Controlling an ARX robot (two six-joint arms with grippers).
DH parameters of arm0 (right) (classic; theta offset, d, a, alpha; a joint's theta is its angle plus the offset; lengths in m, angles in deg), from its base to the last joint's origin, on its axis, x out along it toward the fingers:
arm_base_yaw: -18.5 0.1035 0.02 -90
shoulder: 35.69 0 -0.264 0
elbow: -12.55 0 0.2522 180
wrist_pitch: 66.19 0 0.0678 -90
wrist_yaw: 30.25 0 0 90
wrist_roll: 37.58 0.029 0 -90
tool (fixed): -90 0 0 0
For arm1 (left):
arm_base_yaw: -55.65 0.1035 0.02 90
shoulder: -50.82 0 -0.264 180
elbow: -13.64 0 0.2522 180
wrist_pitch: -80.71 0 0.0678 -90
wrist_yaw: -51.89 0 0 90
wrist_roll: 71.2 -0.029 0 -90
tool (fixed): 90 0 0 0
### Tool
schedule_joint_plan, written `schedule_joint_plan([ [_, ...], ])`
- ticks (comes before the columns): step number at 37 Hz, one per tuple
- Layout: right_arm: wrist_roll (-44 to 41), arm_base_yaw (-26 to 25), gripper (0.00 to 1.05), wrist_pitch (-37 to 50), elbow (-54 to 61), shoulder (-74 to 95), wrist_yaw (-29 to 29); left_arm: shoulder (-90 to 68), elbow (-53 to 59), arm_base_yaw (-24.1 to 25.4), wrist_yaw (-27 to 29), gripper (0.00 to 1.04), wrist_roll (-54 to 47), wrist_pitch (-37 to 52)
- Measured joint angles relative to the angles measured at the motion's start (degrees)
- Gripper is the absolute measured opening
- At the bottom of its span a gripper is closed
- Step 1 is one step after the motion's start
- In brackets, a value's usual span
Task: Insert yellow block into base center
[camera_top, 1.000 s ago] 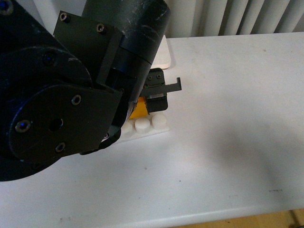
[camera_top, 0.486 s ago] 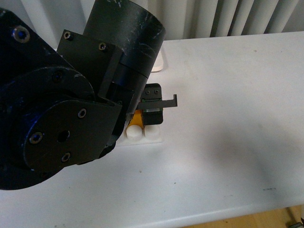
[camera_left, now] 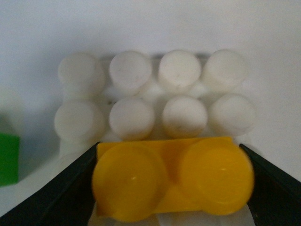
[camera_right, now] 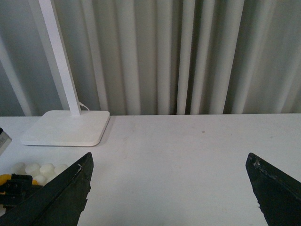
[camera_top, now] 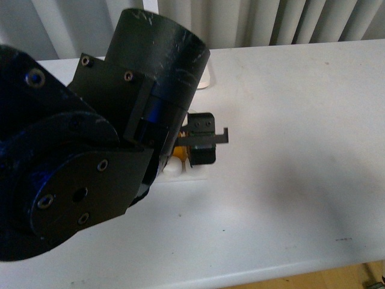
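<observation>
My left gripper (camera_left: 171,188) pinches the one yellow block (camera_left: 171,181), its two studs facing my wrist camera, right over the base (camera_left: 155,99). Eight white base studs show clear beyond the block, in two rows of four. One green brick (camera_left: 8,157) sits beside the base. My right gripper (camera_right: 171,188) is spread wide, holding nothing, with one lamp foot (camera_right: 66,128) far left.

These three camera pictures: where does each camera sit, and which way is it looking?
Front view: on the robot's body, looking down at the white table; the left arm fills much of it.
Left wrist view: on the left arm, close above the yellow block held between dark jaws over the base.
Right wrist view: on the right arm, facing curtains and a lamp foot; open jaws frame it.
All three show the base.
</observation>
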Motion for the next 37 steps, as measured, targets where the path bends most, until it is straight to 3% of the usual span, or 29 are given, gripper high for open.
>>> schedule_joint_plan([
  [4, 0.0, 0.0, 0.95, 0.0, 0.0, 0.0, 0.1, 1.9, 0.7, 0.2, -0.5, 1.00, -0.2, -0.2],
  [16, 0.0, 0.0, 0.95, 0.0, 0.0, 0.0, 0.0, 12.3, 7.3, 3.4, 0.1, 0.98, -0.3, 2.3],
  [23, 0.0, 0.0, 0.95, 0.0, 0.0, 0.0, 0.0, 24.0, 18.4, 11.1, -2.8, 0.98, -1.0, 7.7],
  [30, 0.0, 0.0, 0.95, 0.0, 0.0, 0.0, 0.0, 41.6, 31.7, 22.7, -8.0, 0.98, -3.4, 9.9],
  [31, 0.0, 0.0, 0.95, 0.0, 0.0, 0.0, 0.0, 43.9, 33.8, 24.9, -9.1, 0.98, -4.0, 11.2],
  [34, 0.0, 0.0, 0.95, 0.0, 0.0, 0.0, 0.0, 46.1, 43.6, 31.8, -13.2, 0.79, -13.8, 32.9],
  [37, 0.0, 0.0, 0.95, 0.0, 0.0, 0.0, 0.0, 52.2, 48.5, 34.8, -14.8, 0.61, -18.9, 38.1],
])
